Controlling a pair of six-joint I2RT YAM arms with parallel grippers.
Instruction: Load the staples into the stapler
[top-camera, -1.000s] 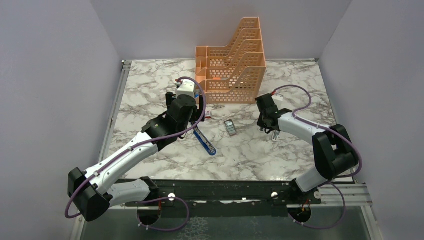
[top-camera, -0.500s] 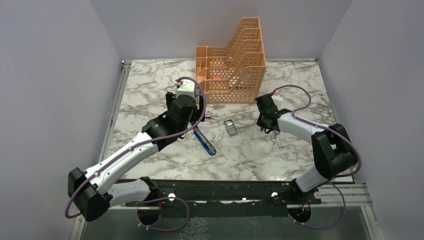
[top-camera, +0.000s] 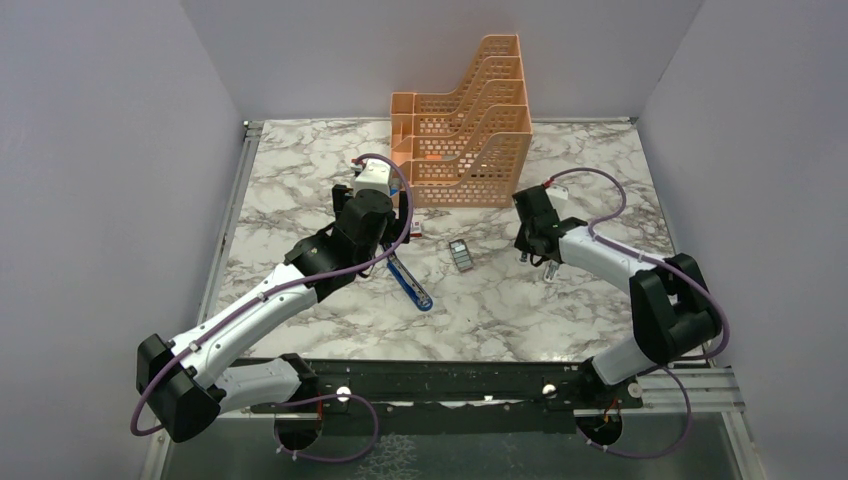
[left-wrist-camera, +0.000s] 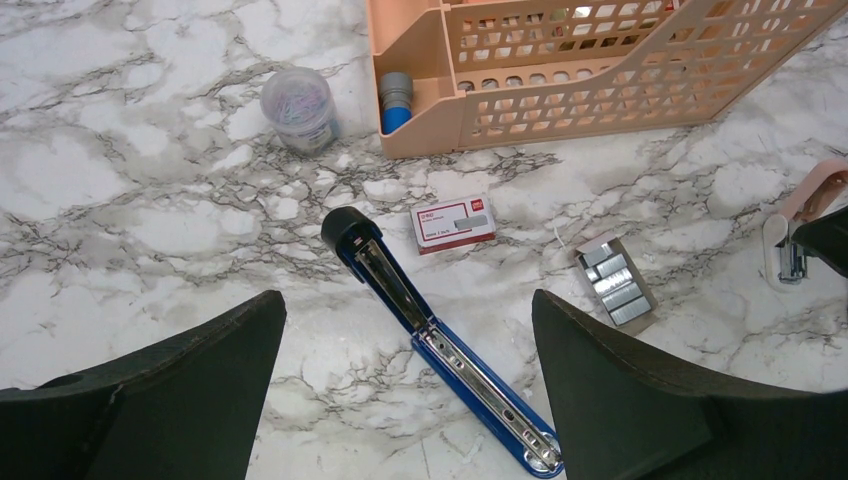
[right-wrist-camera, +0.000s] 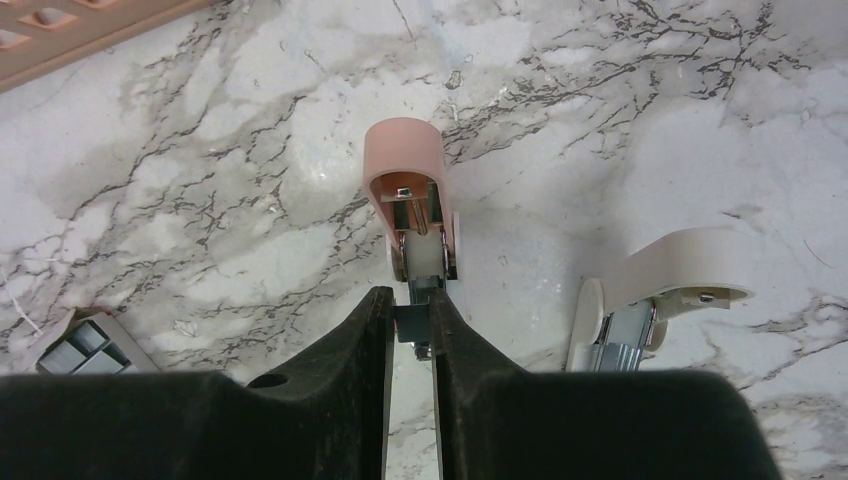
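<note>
Blue plastic and a long bare metal channel mark the stapler (left-wrist-camera: 440, 345). It lies opened out flat on the marble worktop (left-wrist-camera: 100, 180), on the near side of the peach organiser (left-wrist-camera: 600, 80), below that rack's left end and slanting away from it. The staples (left-wrist-camera: 615, 280) sit in their dark tray in front of the organiser's middle. Their red-and-white box (left-wrist-camera: 453, 222) lies closer in, just off the rack's front wall.

The left gripper (left-wrist-camera: 402, 295) hangs above the worktop with its jaws spread wide and nothing between them. The stapler's channel runs across the gap, roughly centred. The tray is outside the jaws, beyond the right-hand finger and nearer the organiser.

The right gripper (right-wrist-camera: 410, 295) is off the organiser's right end. Its jaws are slightly open, with the tips on either side of the metal tail of a small pink piece (right-wrist-camera: 403, 150). I cannot tell whether they really pinch it. A white piece (right-wrist-camera: 680, 260) lies just beside it. The stapler and the staples are both well apart from these jaws.

The step in hand looks like fetching a strip. To do it well, the open jaws should shift toward the tray and come down square to one strip. They should take it by its long sides, lightly enough not to break it, and carry it level with the legs down. Then line it up with the channel before lowering it, since the channel is narrow and a skewed strip would ride up on the rail. The stapler lies loose and may slide if nudged.
</note>
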